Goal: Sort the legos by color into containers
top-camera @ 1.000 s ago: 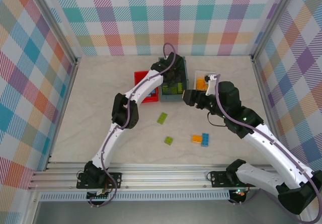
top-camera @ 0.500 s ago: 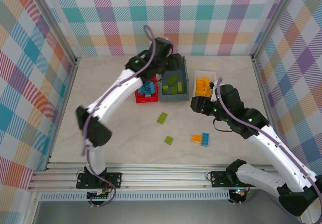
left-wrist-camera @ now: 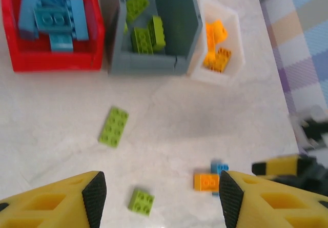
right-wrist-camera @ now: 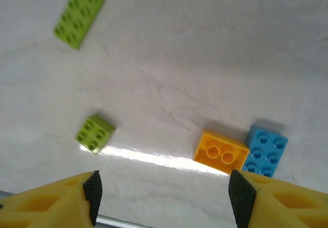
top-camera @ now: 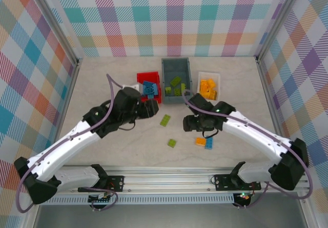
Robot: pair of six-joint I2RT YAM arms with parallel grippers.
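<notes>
— Where do the loose pieces lie against the jaws?

— The left gripper [left-wrist-camera: 160, 192] hangs with its jaws spread wide and nothing between them. On the pale marbled table [left-wrist-camera: 61, 130], the small square lime-green plastic brick [left-wrist-camera: 141, 201] lies below the gap, nearer the finger at the left of the wrist view. The long lime-green plastic brick [left-wrist-camera: 114, 126] lies farther out.

— And the other arm?

— The right gripper [right-wrist-camera: 165, 192] is likewise spread and empty. The orange-yellow plastic brick [right-wrist-camera: 221, 152] and the blue plastic brick [right-wrist-camera: 265, 150] lie touching side by side, just ahead of the finger at the right of its wrist view.

— The containers?

— In a row at the far side: the red rectangular plastic bin [top-camera: 140, 77] holds blue pieces, the deep grey plastic bin [top-camera: 177, 60] lime ones, the shallow white plastic tray [top-camera: 209, 74] orange ones.

— What changed?

— Half a second ago the left arm reached low over the red and grey bins. It has drawn back, and its gripper is now by the red bin's near corner. The right gripper has moved from the tray's near edge toward the orange-and-blue pair. The four loose bricks have not moved.
</notes>
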